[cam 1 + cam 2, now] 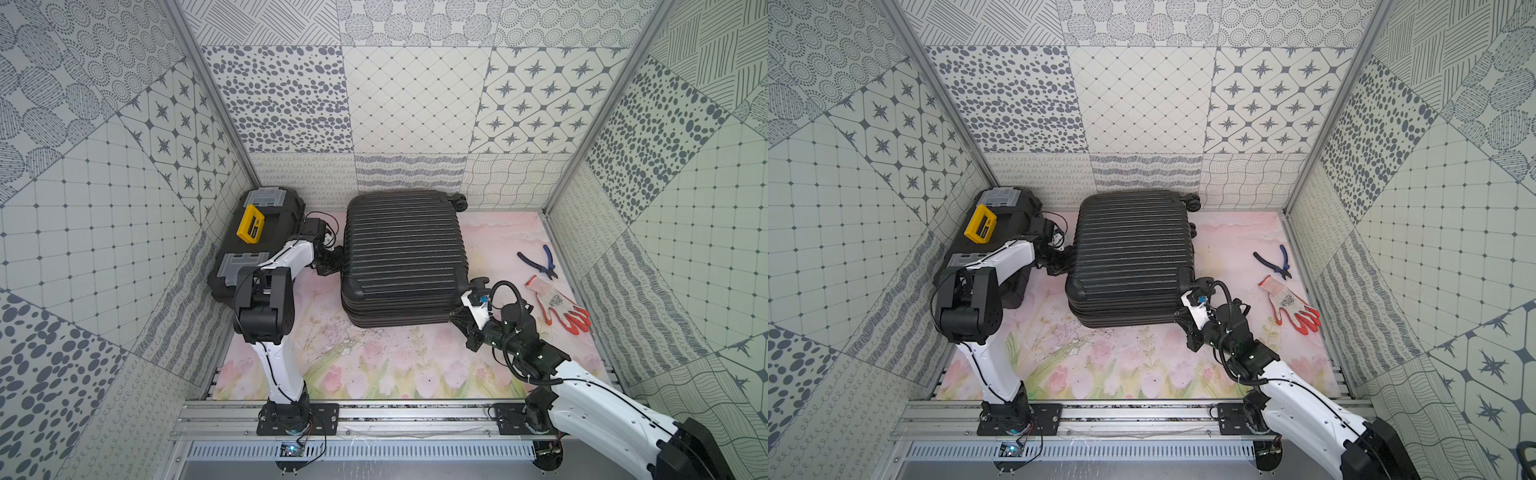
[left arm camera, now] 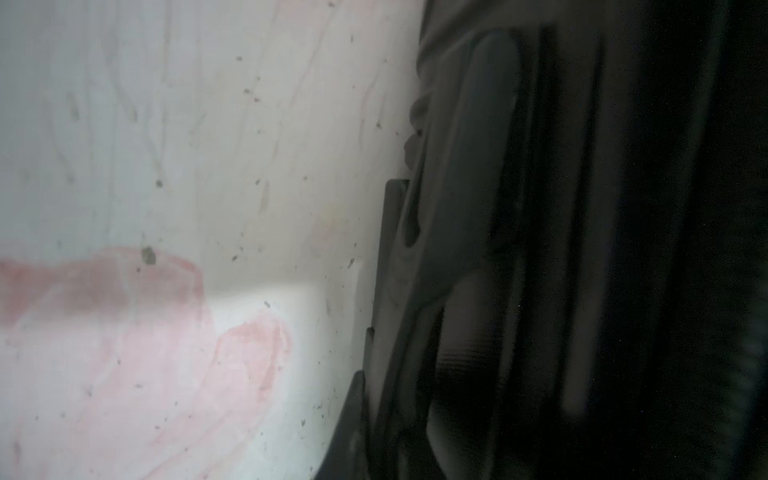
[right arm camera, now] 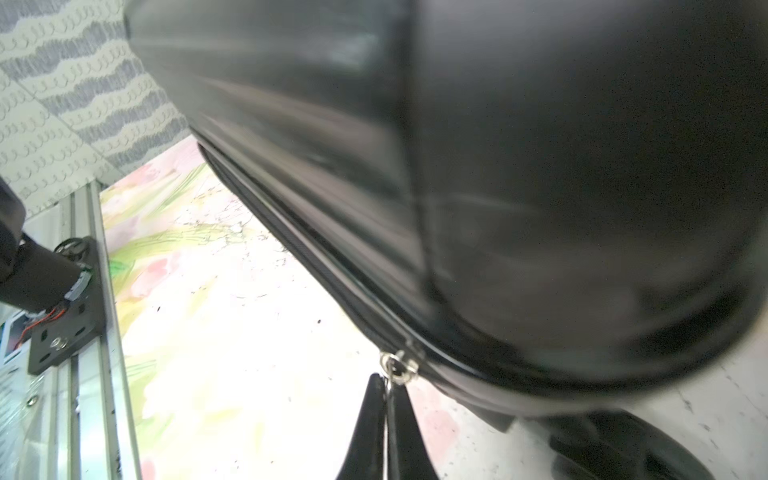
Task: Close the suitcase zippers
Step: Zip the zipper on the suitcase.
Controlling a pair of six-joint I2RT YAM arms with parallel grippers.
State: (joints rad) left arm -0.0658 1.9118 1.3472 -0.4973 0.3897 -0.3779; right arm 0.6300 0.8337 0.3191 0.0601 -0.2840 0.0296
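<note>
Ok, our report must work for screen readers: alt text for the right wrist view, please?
Right gripper shut on a small silvery zipper pull at the rounded corner of a black suitcase. The zipper track runs away along the seam, above a pale floral mat.

Robot test cell in a lab, patterned panel walls (image 1: 415, 95), aluminium base rail (image 1: 415, 415), floral mat (image 1: 374, 365)

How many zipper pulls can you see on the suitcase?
1: a silvery pull at the suitcase seam, pinched in the shut right gripper; others may be hidden.
</note>
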